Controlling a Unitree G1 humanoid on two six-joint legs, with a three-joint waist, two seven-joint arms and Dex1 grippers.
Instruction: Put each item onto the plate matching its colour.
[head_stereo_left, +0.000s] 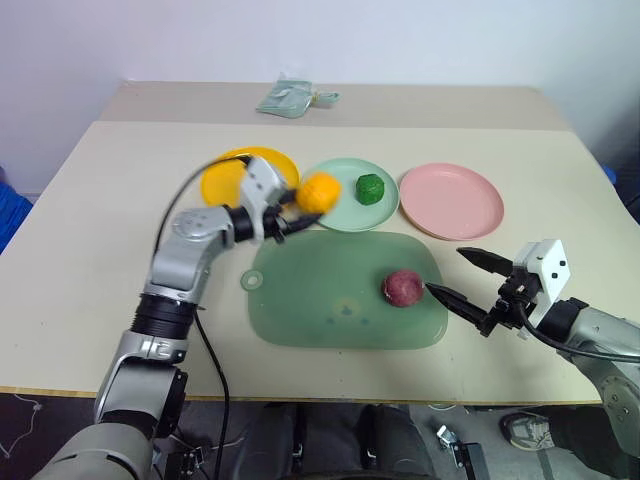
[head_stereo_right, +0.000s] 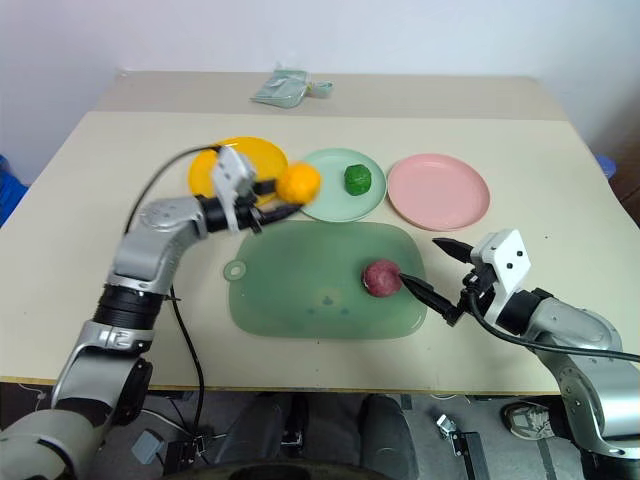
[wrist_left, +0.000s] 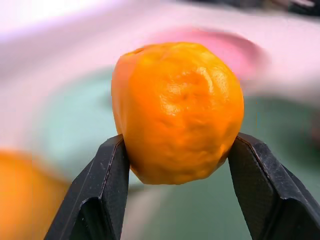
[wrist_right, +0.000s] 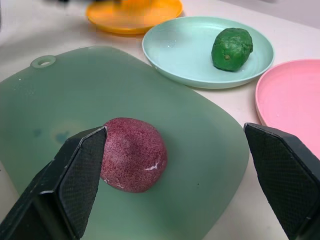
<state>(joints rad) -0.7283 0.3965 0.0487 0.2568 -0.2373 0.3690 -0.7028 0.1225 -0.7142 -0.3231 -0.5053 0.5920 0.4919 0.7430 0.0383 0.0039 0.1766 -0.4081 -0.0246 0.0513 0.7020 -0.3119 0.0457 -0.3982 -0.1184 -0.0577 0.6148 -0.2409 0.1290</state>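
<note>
The left gripper (head_stereo_left: 300, 215) clamps the orange ball (wrist_left: 177, 112) between its two black fingers (wrist_left: 102, 192), holding it in the air above the far edge of the green board (head_stereo_left: 330, 300), between the yellow plate (head_stereo_left: 225, 180) and the mint plate (head_stereo_left: 335, 195). The right gripper (head_stereo_left: 462, 277) hangs with its fingers spread wide and nothing between them, just off the board's right edge, one fingertip close to the maroon ball (head_stereo_left: 402, 287). That maroon ball rests on the board, near its right side. Beyond the board's far edge, three plates sit in a row on the table (head_stereo_left: 90, 230): the yellow one toward the left, the mint one in the middle with the bumpy green ball (head_stereo_left: 370, 188) lying on its right half, and the pink plate (head_stereo_left: 451, 200) to the right, bare. The board's ring handle (head_stereo_left: 251, 281) points to the left. A small clear packet (head_stereo_left: 290, 98) lies far behind the board near the table's back edge.
</note>
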